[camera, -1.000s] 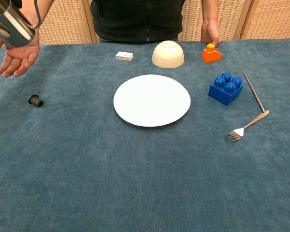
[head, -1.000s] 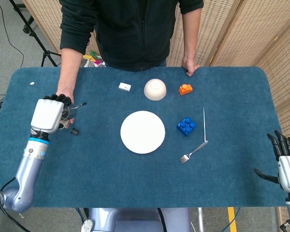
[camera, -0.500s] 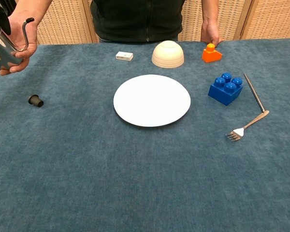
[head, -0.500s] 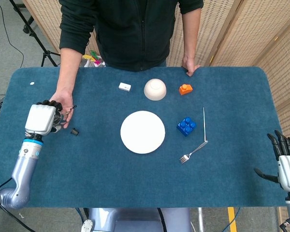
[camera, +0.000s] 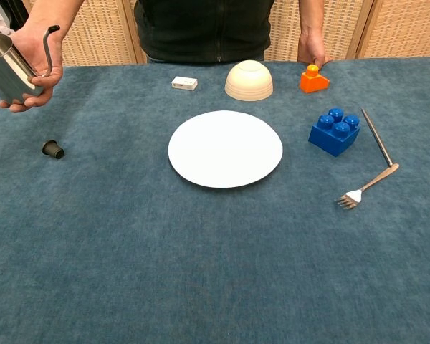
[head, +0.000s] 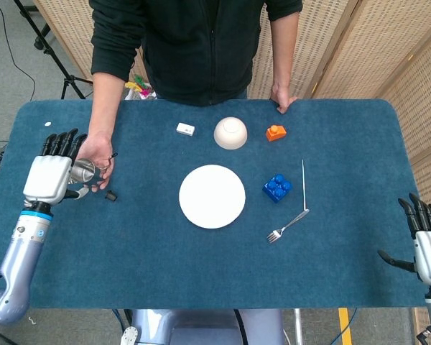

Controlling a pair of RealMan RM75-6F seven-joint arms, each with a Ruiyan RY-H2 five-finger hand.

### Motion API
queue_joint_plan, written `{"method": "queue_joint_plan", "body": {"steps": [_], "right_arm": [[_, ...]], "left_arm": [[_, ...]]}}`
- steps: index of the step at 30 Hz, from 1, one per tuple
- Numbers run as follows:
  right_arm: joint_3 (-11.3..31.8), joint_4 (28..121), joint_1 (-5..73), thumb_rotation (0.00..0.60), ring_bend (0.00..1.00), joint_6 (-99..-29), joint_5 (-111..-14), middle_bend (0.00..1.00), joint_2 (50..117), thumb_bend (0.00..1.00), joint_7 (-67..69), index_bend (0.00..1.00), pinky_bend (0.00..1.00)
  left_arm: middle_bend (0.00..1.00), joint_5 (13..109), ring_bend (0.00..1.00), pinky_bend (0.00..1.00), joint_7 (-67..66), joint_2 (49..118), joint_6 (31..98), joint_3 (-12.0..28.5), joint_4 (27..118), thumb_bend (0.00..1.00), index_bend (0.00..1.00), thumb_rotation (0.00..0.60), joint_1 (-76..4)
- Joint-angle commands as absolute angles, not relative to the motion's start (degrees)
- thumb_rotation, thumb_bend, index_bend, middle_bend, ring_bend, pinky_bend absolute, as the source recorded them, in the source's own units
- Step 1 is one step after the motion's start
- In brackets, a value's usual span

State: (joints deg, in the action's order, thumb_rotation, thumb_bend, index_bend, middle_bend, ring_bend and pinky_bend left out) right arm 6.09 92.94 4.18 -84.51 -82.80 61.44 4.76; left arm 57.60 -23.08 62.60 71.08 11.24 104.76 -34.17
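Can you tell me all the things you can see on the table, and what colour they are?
Metal cup: one, silver, held by the person's hand at the table's left.
Small cap: one, black, below the cup.
Plate: one, white, middle.
Bowl: one, cream, upside down behind the plate.
Small block: one, white, left of the bowl.
Orange brick: one, right of the bowl.
Blue brick: one, right of the plate.
Fork: one, silver.
Thin rod: one, grey.
Table: one, blue cloth.
Left hand: fingers apart beside the cup.
Right hand: fingers apart, table's right edge.
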Motion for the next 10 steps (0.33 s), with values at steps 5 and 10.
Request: {"method": "queue_joint_plan", "body": {"steps": [5,10], "right_arm": [[6.22,93.16,3.75,0.6,0.0,-85.81,-83.32,0.0,61.19,0.0,4.71,0.0,0.0],[6.1,93.44,3.51,0.6,0.0,-86.77,-84.23,0.0,61.25,0.0,4.56,0.0,0.0]], "left_arm": [[0.0,70.26,0.0,0.0,-11.72,56.56,83.07,4.41,108.38,0.0,0.0,0.6,-20.54],[0.0,75.24,0.0,0.0,-3.26,61.15,88.59,0.71,100.36,0.0,0.0,0.6,-13.58]]}}
